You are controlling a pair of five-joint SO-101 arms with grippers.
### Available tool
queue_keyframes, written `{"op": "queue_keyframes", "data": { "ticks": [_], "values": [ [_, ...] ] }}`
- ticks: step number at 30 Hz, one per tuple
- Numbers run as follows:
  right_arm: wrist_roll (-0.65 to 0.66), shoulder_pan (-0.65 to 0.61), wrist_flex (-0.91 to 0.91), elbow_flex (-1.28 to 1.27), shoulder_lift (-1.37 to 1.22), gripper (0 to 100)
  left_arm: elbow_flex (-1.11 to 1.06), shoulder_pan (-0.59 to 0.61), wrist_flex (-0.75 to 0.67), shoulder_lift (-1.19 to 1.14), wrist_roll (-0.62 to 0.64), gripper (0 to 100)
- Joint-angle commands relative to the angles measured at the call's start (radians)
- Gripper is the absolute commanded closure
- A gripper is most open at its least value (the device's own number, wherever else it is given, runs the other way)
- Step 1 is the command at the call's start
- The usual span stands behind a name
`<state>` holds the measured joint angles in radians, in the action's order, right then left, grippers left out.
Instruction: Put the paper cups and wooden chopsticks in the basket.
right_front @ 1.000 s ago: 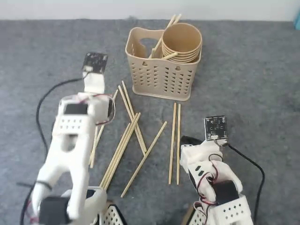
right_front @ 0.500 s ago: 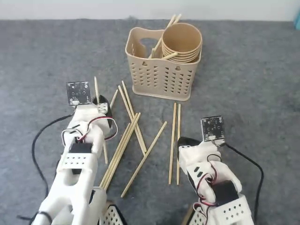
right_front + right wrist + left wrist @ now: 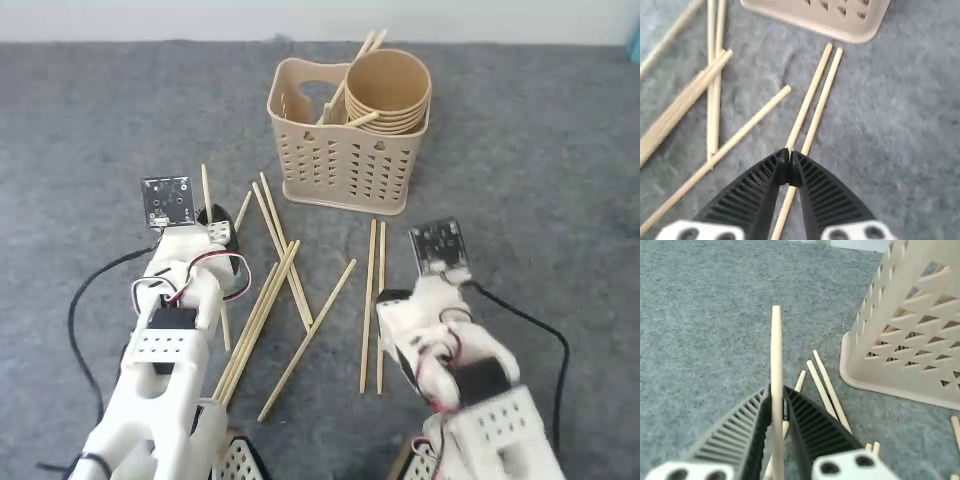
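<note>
**A:** Since the counter (image 3: 560, 150) is the biggest thing there, what does it look like?

**B:** It has a grey, felt-like surface from edge to edge. The left arm (image 3: 165, 350) and the right arm (image 3: 460, 370) rise from its near side.

**A:** And the basket (image 3: 340, 165)?

**B:** It is beige and perforated, standing upright toward the far side, roughly midway between the arms. A stack of paper cups (image 3: 388, 85) sits mouth-up in the compartment on the right arm's side. A few chopsticks (image 3: 365, 45) lean out of the basket behind and beside the stack.

**A:** What are the pincers doing?

**B:** The left pincer (image 3: 776, 389) is clenched on a single chopstick (image 3: 775, 350). The stick runs between the jaws and juts out well past the tips, pointing toward the far side. The right pincer (image 3: 790, 156) is closed tip to tip and grasps nothing that I can make out. It hangs over a pair of chopsticks (image 3: 374, 300) lying side by side on the counter in front of the basket. I cannot tell whether it touches them.

**A:** Any other loose sticks?

**B:** A crossed scatter (image 3: 280, 290) lies flat on the counter between the two arms, some sticks overlapping.
</note>
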<state>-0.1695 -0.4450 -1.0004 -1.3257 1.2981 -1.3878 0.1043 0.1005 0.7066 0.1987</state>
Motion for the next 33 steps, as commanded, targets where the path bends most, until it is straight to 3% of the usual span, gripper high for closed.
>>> {"op": "queue_keyframes", "data": {
  "ticks": [1, 5, 16, 22, 26, 33],
  "values": [
    [-0.087, -0.004, 0.171, 0.124, -0.331, 91.6, 0.007, 0.006, -0.031, 0.037, 0.009, 99],
    [-0.183, -0.027, 0.343, 0.18, -0.581, 80.5, 0.007, 0.014, -0.031, 0.037, 0.008, 99],
    [-0.209, -0.027, 0.565, 0.411, -1.188, 84.2, 0.01, 0.021, -0.032, 0.031, 0.008, 99],
    [-0.212, 0.012, 0.464, 0.474, -1.221, 84.7, 0.008, 0.023, -0.032, 0.031, 0.008, 99],
    [-0.212, 0.013, 0.456, 0.474, -1.221, 99.1, 0.007, 0.021, -0.032, 0.029, 0.008, 99],
    [-0.215, 0.015, 0.321, 0.437, -1.138, 99.1, 0.005, 0.021, -0.032, 0.029, 0.008, 99]
  ]
}}
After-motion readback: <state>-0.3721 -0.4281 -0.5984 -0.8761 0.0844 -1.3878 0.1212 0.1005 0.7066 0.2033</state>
